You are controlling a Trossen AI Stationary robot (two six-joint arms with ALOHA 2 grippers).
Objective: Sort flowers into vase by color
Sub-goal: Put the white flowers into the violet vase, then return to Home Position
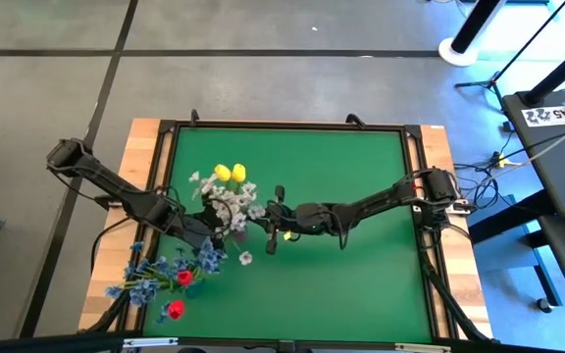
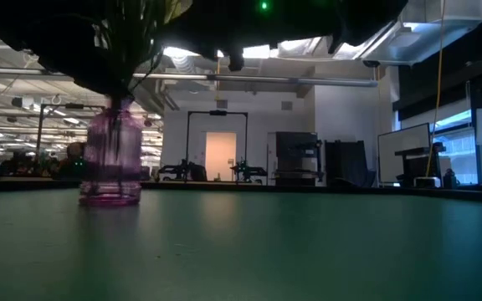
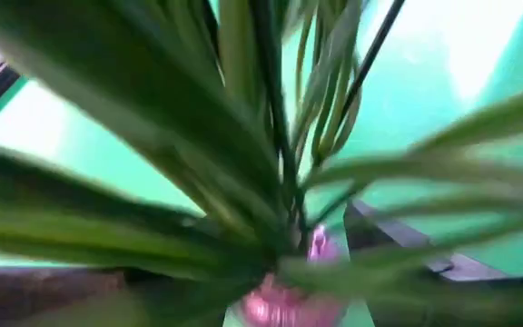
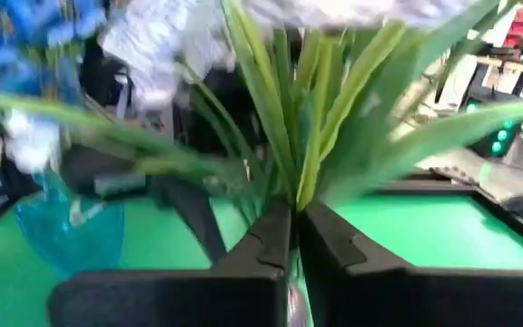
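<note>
At the mat's left side stands a blue vase of flowers: blue blossom clusters [image 1: 150,279] with two red tulips [image 1: 177,309] among them, leaning partly off the green mat [image 1: 361,245] over the wooden border. The left arm reaches in from the far-left corner, bent at the elbow. Its left gripper [image 1: 204,230] hangs low beside the bouquet, and its own camera sees only a blur of leaves with something pink below, so the fingers are hidden; I'd guess they stand spread, with nothing between them.

Just right of it stands the purple vase [image 2: 111,159], upright on the mat and already holding yellow tulips [image 1: 230,174] and white blossom clusters [image 1: 235,204].

From the right side, the right arm stretches nearly straight across the mat, wrist level. The right gripper [image 4: 293,232] is pressed together on a bunch of green stems and leaves [image 4: 311,136], just beside the vase. In the wrist view, white blossom shows above the pinch.

These stems look light and springy. The heads are soft and likely to snag on their neighbours. The sensible hold is low on the bare stem, under the leaves, where a thin pinch will not crush a bloom. The vase looks light and narrow-necked, so a sideways tug on a stem could tip it.
</note>
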